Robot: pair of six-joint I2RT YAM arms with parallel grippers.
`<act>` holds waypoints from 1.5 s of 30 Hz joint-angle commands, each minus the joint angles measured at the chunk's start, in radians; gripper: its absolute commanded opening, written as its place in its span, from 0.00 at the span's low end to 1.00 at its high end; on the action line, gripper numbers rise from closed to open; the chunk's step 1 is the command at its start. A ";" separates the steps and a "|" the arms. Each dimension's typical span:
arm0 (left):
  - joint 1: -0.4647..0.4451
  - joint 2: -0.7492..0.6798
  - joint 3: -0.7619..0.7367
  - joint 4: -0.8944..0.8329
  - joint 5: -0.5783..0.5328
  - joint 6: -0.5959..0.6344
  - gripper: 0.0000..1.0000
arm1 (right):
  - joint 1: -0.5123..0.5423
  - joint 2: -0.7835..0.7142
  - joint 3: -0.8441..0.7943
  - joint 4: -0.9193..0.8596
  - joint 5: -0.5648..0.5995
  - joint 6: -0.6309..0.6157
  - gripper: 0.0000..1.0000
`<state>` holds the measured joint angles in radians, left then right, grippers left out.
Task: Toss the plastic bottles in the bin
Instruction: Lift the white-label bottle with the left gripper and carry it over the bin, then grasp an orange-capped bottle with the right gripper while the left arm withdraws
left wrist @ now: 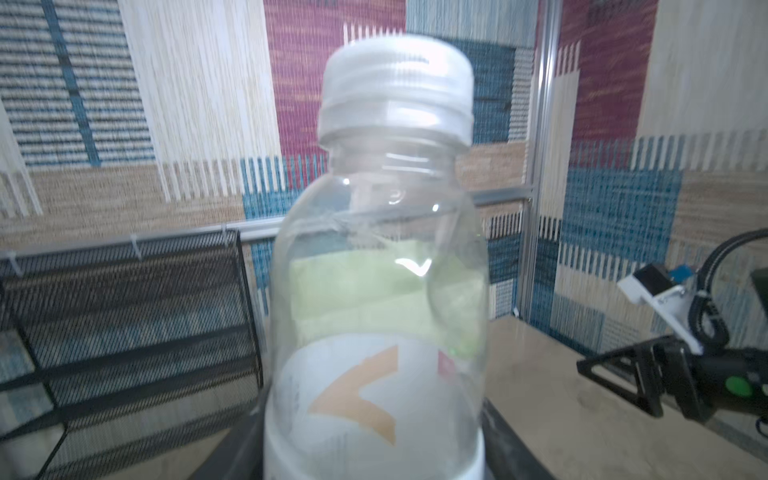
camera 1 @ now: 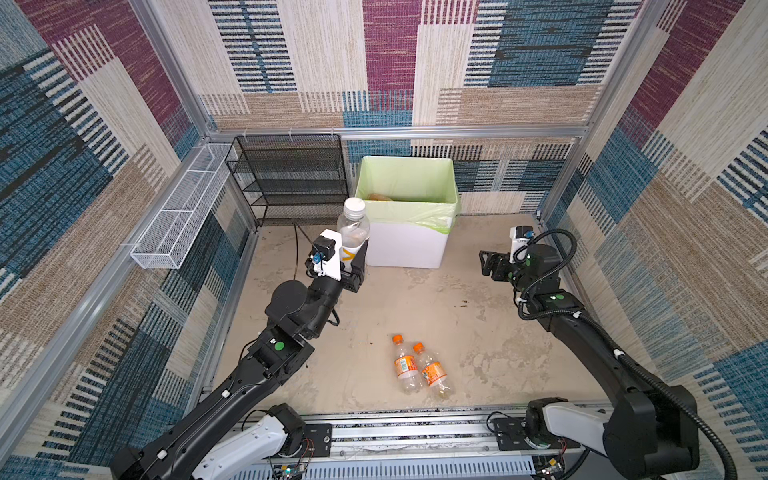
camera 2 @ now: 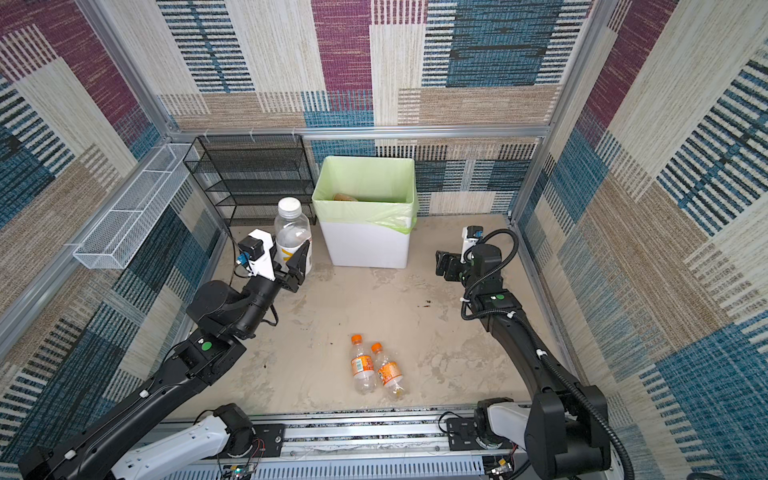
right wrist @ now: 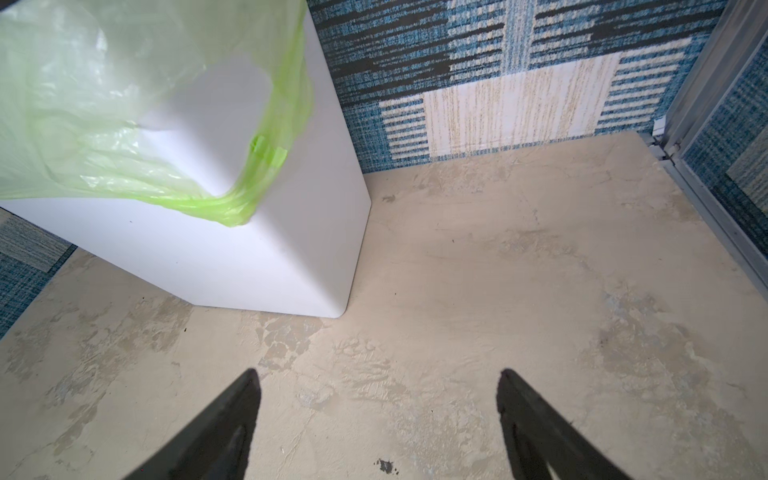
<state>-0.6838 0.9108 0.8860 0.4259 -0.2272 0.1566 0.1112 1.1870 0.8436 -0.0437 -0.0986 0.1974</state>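
Looks like the tail end of this one. Can spot at least one brownish bottle [camera 1: 378,196] already down in the bin [camera 1: 409,249], parked at 12 o'clock on the table [camera 1: 478,332] — no telling how many more underneath. Got the left gripper [camera 1: 351,261] pinching a white-labelled bottle [camera 1: 353,230] around its label, upright with the cap on top, raised just off the bin's 8 o'clock corner and not over the opening yet. Got the right gripper [right wrist: 378,374] hanging out around 4 o'clock from the bin, fingers spread wide, nothing between them. Leaves two orange-capped bottles [camera 1: 405,365] lying side by side and touching down at 6 o'clock on the table, well apart from the bin. Guessing the rest goes like this — tip the held one in, then fetch that pair, maybe one per arm.
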 commanded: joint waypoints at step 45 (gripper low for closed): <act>0.535 0.402 0.373 -0.702 0.388 -0.234 0.96 | 0.562 -0.030 -0.078 -0.506 -0.056 0.143 0.86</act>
<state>-0.1726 1.3376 1.3193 -0.2935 0.1158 -0.0422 0.6205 1.1629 0.7868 -0.4686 -0.1650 0.2668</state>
